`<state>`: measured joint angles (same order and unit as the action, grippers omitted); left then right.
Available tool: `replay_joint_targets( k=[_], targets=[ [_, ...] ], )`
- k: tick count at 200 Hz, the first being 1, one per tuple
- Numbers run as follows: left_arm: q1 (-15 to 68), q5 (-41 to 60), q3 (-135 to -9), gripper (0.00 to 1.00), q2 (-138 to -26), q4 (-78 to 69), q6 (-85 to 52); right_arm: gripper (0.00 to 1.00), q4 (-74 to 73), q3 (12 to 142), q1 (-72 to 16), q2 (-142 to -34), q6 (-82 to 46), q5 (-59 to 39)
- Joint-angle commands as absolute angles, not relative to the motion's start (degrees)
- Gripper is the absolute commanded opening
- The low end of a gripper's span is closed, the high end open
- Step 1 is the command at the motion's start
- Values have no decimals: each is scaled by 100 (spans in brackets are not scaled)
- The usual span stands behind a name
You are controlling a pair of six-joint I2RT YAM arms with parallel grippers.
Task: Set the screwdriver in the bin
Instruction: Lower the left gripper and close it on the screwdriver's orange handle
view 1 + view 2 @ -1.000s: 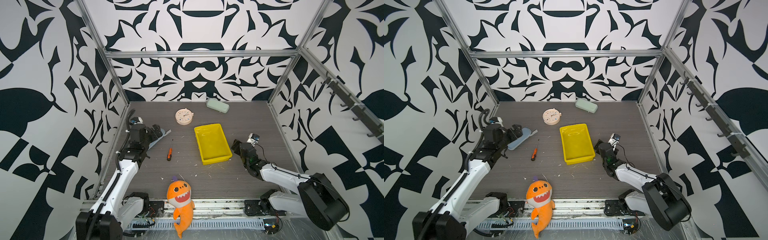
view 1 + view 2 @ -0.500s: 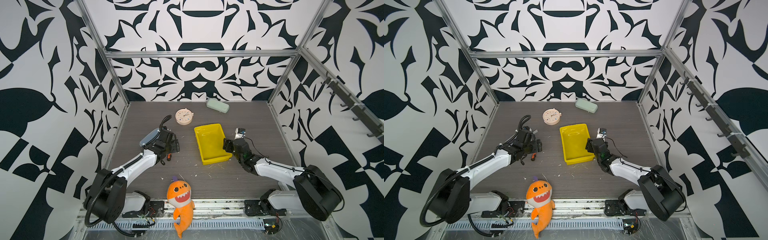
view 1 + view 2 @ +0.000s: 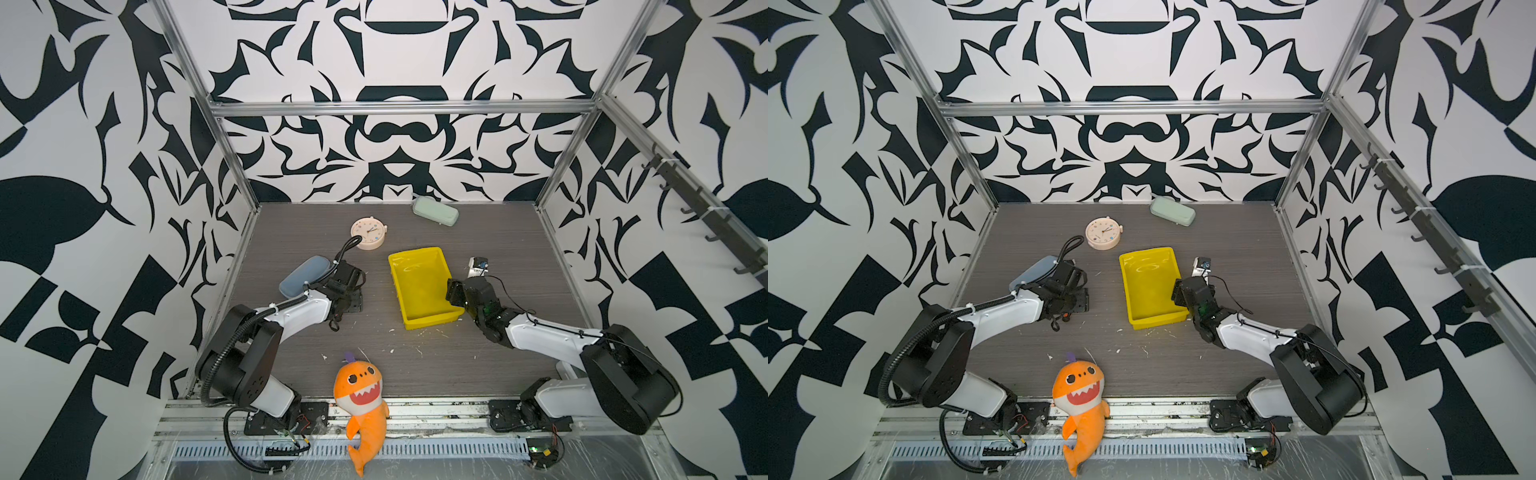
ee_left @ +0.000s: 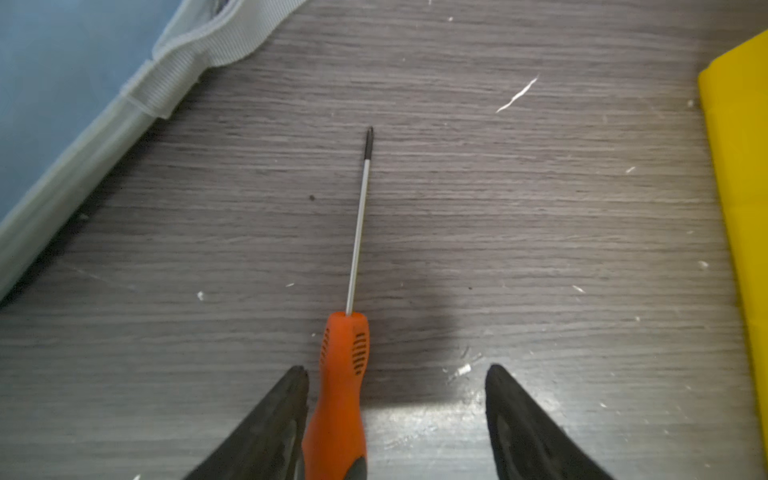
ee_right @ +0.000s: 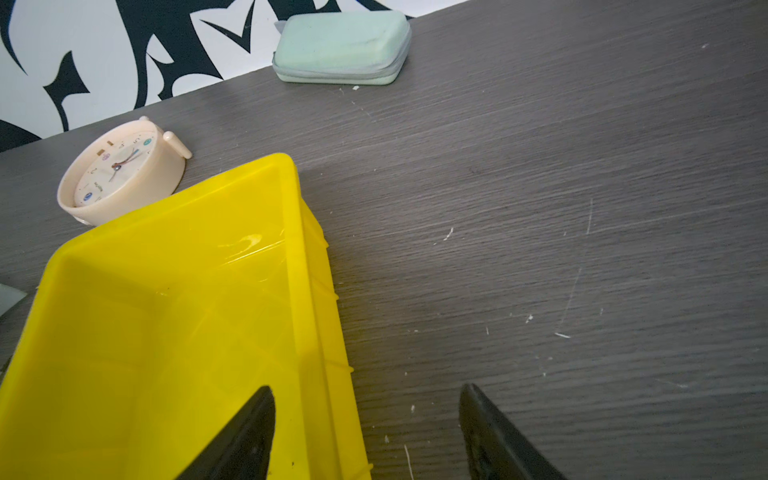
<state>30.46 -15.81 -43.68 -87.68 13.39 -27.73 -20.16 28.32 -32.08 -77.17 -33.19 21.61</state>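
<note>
- Screwdriver lies flat on the table, left of the bin, between it and the blue case, beneath the left gripper.
- Its long axis runs near to far: the orange handle is nearer, and the thin shaft points toward the far wall.
- Bin sits upright on the table; its inside shows only bare yellow floor.
- Left gripper is open around the handle: one finger is against it, the other stands apart.
- Right gripper is open, astride the bin's right wall, with one finger over the inside and one outside; contact cannot be told.
</note>
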Motion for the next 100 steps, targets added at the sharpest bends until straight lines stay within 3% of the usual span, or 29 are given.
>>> replay_joint_targets(
  k=[1, 53, 100],
  targets=[
    [3072, -1780, -4518, 69, -8902, 1511, -2898, 72, -1925, 2971, -3213, -7547, -3478, 2597],
    [3084, -1838, -4552, 67, -9281, 1398, -2987, 72, -1962, 2835, -3216, -7368, -3586, 2832],
    [3221, -2005, -4665, 57, -9588, 1422, -3007, 72, -2011, 2795, -3216, -7277, -3625, 2890]
  ],
)
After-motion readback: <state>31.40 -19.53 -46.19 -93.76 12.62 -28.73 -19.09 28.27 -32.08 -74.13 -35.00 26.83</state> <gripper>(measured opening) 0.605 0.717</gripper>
